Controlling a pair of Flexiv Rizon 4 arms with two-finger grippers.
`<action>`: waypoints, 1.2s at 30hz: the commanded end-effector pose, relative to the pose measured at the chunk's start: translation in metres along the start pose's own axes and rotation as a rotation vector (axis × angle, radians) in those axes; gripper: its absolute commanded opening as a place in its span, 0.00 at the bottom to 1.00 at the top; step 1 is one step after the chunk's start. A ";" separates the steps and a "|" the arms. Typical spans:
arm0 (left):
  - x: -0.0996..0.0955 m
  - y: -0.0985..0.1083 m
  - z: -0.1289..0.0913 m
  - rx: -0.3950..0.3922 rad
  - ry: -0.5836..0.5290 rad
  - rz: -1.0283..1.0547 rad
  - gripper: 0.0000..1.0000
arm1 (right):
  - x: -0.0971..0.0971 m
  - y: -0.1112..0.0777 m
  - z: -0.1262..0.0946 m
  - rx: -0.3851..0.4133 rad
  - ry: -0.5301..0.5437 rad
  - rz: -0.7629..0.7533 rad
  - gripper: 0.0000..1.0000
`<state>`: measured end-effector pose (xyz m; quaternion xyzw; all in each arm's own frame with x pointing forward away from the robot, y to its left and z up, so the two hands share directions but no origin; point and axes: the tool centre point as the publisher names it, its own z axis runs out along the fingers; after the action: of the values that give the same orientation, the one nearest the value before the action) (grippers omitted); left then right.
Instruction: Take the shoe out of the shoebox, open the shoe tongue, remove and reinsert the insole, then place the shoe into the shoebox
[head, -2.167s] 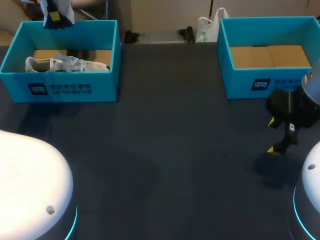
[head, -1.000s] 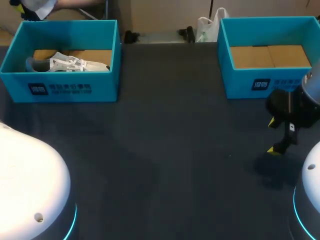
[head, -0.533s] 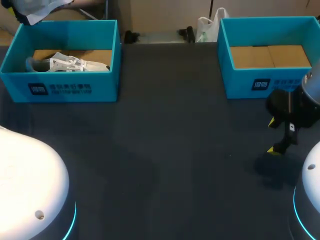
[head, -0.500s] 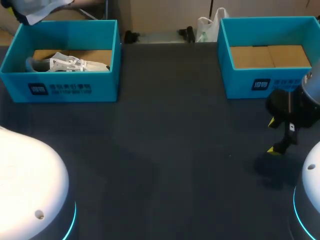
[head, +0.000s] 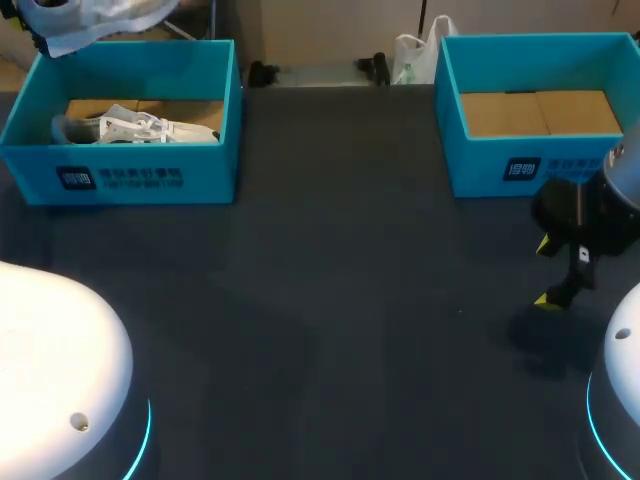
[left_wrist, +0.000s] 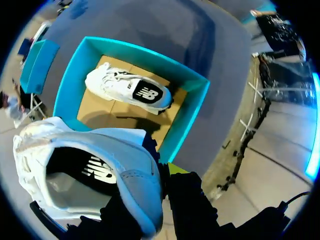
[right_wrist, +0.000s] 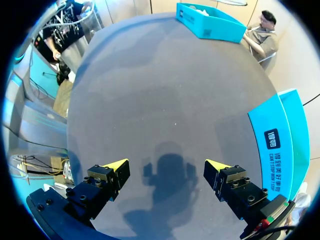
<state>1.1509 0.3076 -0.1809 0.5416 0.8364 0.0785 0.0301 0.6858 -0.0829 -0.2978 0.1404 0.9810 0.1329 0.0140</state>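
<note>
Left gripper (left_wrist: 162, 176), pinching white shoe (head: 90, 15) at its collar, is swinging it leftward versus before, above shoebox (head: 120, 178) far-left corner; long axis lying side-to-side. Right gripper (head: 543, 272) is hanging spread.

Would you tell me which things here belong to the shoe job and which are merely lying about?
Job: white lace-up sneaker gripped in the left hand; teal cardboard shoebox at left.
Lying about: second white sneaker inside that shoebox; empty teal box at right, probably.
</note>
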 end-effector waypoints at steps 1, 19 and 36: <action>0.003 0.003 0.007 -0.019 0.012 0.117 0.00 | 0.001 0.000 0.000 0.002 -0.002 0.000 1.00; -0.006 0.016 0.019 -0.031 0.034 0.270 0.00 | 0.001 0.000 0.000 0.002 -0.002 0.000 1.00; -0.015 0.018 0.068 -0.016 0.105 0.344 0.00 | 0.001 0.000 0.000 0.002 -0.002 0.000 1.00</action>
<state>1.1755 0.3071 -0.2415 0.6710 0.7314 0.1201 -0.0205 0.6858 -0.0829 -0.2979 0.1404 0.9810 0.1329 0.0139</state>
